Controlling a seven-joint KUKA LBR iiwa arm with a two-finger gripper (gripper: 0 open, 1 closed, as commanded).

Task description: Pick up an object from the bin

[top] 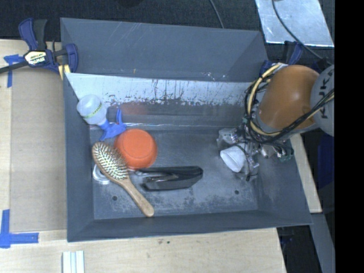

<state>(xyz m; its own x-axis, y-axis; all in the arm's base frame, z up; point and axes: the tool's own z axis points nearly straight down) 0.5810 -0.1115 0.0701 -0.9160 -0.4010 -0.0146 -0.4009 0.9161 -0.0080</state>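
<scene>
In the camera view the gripper [247, 162] sits low at the right side of the bin [170, 56]. Its tip is lost among cables and metal parts under the arm's orange cover [284, 98], so I cannot tell whether it is apart or together. Just beside it, on the left, lies a small white crumpled lump [231, 159] of unclear kind. Well apart, at the bin's left, lie a wooden hairbrush [118, 172], an orange cup [137, 148], a long black thing [170, 178] and a white bottle [92, 109].

Wears a rounded orange cover [287, 98], ringed by black and yellow cables [253, 98]; bears black lettering on a pale grey link [325, 118]; ends in a silvery metal gripper [248, 172].
</scene>
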